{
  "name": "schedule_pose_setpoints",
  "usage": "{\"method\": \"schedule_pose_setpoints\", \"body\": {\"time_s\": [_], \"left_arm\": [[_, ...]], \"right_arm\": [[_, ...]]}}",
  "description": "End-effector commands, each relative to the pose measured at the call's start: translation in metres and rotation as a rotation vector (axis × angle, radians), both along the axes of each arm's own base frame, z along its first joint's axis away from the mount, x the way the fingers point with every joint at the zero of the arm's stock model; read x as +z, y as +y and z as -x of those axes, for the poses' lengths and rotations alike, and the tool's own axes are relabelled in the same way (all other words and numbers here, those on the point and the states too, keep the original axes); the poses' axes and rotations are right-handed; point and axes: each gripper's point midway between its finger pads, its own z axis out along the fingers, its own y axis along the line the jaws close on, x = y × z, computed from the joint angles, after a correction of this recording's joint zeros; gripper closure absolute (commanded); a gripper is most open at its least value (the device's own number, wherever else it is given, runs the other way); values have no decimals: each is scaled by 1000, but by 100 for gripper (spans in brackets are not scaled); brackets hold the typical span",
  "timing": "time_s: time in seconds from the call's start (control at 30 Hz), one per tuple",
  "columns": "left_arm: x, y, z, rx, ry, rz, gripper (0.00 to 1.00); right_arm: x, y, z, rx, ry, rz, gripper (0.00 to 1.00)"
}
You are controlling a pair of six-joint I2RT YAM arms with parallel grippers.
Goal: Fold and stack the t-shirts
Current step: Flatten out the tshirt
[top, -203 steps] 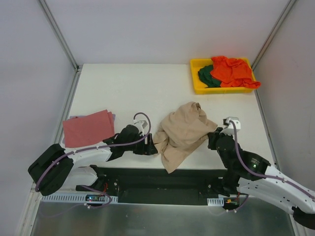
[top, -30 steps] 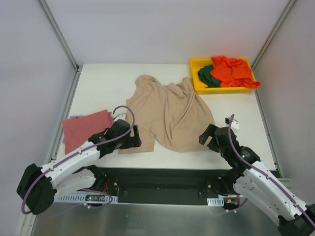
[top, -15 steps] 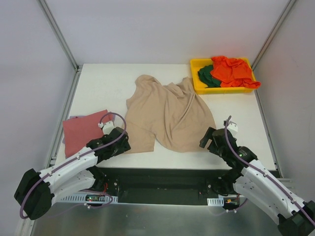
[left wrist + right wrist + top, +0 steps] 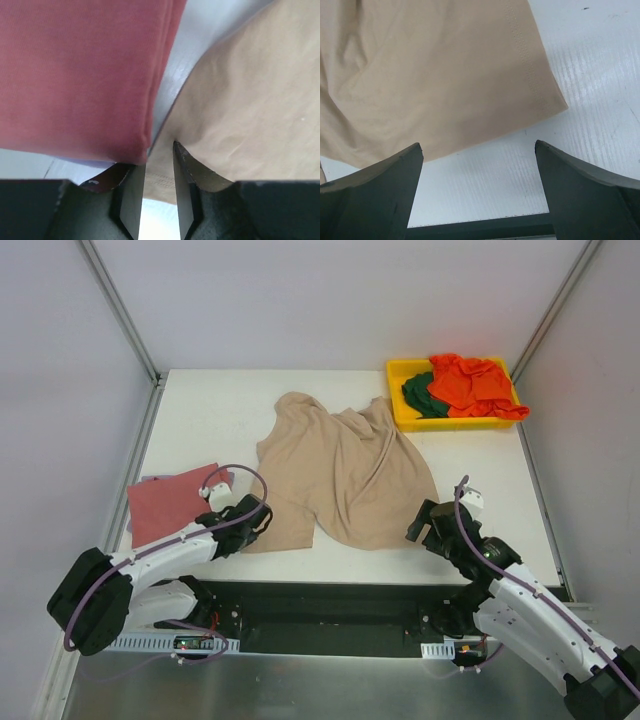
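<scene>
left gripper (image 4: 158, 159) jaws nearly together at tan t-shirt (image 4: 345, 475) near-left hem, hold unclear; right gripper (image 4: 479, 147) wide open, empty

At least 5 t-shirts: 1 tan t-shirt (image 4: 345, 475) mid-bench, 1 dusty-red t-shirt (image 4: 170, 505) by the left edge with 1 lavender t-shirt (image 4: 80, 163) beneath. 1 yellow bin (image 4: 440, 424) at the far right corner holds 1 dark green t-shirt (image 4: 420, 395) and orange-red t-shirts (image 4: 470, 385), number unclear.
</scene>
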Motion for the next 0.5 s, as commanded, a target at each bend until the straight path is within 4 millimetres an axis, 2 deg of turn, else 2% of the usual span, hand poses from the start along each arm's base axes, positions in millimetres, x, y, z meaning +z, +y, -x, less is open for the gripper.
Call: {"method": "schedule_pose_setpoints", "body": {"time_s": [0.0, 0.1, 0.27, 0.37, 0.47], "left_arm": [[-17, -12, 13, -30, 93, 46, 73], [-21, -18, 20, -59, 130, 72, 74], [-24, -18, 35, -100, 149, 120, 69], [-20, -19, 44, -121, 155, 150, 64], [-17, -14, 56, -127, 184, 156, 64]], "right_arm": [[-1, -8, -2, -24, -6, 31, 4], [1, -9, -3, -25, -12, 35, 4], [4, -8, -5, -27, -21, 28, 4], [4, -8, -4, -25, -19, 27, 4], [4, -7, -4, -23, -15, 26, 4]]}}
